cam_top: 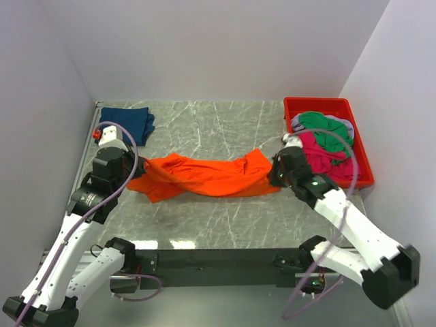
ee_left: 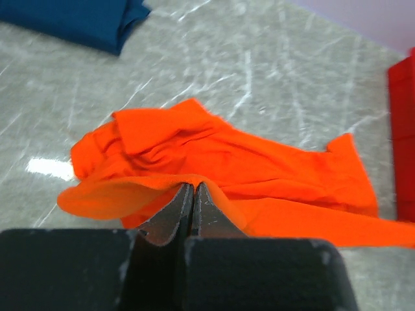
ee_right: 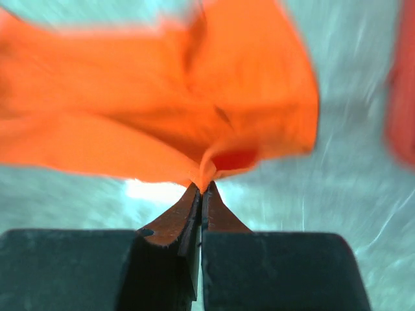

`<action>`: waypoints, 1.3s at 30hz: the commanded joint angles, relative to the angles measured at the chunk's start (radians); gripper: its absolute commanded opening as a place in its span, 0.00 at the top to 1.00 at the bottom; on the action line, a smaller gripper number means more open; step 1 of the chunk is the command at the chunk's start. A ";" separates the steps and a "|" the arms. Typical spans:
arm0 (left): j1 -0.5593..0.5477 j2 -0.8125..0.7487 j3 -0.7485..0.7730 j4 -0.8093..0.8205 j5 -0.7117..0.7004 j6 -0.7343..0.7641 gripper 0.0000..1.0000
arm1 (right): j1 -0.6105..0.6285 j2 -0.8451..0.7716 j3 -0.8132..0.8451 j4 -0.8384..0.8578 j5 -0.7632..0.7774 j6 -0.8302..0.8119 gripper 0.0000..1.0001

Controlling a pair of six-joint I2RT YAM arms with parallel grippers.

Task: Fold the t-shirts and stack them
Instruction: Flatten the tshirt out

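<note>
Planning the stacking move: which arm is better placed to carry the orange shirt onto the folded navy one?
Left, probably: the left gripper pinches the orange shirt nearest the navy shirt, far left; the right gripper holds its end by the red bin.

Table (cam_top: 225, 129): grey-green stone-look top, pale veins running across it in all directions. It is filling the floor of a plain white enclosure. Light is glaring off it in bright patches (cam_top: 180, 243) near the front edge.

Red bin (cam_top: 319, 103): rigid plastic, rectangular, sitting flat at the table's far right corner. Its long side is lying along the right wall (cam_top: 402, 88) and its short end is lying close to the back wall (cam_top: 218, 48).

The left wrist view is catching only a strip of the bin (ee_left: 403, 129) at its right edge, above the veined top (ee_left: 272, 58). In the right wrist view it is showing as a red blur (ee_right: 402, 97).
</note>
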State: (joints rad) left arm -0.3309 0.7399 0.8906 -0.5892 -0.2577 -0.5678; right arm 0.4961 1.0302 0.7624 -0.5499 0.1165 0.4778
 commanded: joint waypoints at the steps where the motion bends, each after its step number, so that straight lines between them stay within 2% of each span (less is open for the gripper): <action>1: 0.007 0.015 0.114 0.071 0.066 0.031 0.99 | -0.001 -0.102 0.161 -0.033 0.113 -0.088 1.00; 4: 0.010 0.058 0.229 0.040 0.063 0.037 0.99 | -0.004 -0.091 0.323 -0.108 0.159 -0.128 1.00; 8: 0.010 0.035 0.379 0.031 0.068 0.046 0.99 | -0.002 -0.116 0.555 -0.176 0.135 -0.163 1.00; 9: 0.010 0.032 0.459 0.000 0.054 0.049 0.99 | -0.002 -0.125 0.590 -0.186 0.121 -0.166 1.00; 14: 0.010 0.029 0.704 -0.075 0.080 0.077 0.99 | -0.002 -0.166 0.837 -0.275 0.007 -0.185 1.00; 21: 0.010 0.042 0.997 -0.153 0.212 0.085 1.00 | -0.004 -0.209 1.066 -0.346 -0.196 -0.211 1.00; 26: 0.010 0.073 1.198 -0.178 0.284 0.088 0.99 | -0.001 -0.202 1.236 -0.403 -0.262 -0.229 1.00; 28: 0.010 0.088 1.225 -0.166 0.321 0.088 0.99 | -0.002 -0.197 1.285 -0.409 -0.258 -0.234 1.00; 31: 0.010 0.104 1.210 -0.129 0.328 0.088 0.99 | -0.002 -0.205 1.272 -0.374 -0.223 -0.237 1.00; 39: 0.010 0.262 1.003 -0.046 0.313 0.106 0.99 | -0.002 -0.119 1.097 -0.295 -0.071 -0.266 1.00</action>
State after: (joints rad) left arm -0.3241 0.8616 1.9594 -0.6647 0.0563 -0.4892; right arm 0.4950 0.8257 1.9301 -0.9005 -0.0444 0.2405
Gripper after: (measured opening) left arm 0.014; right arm 0.010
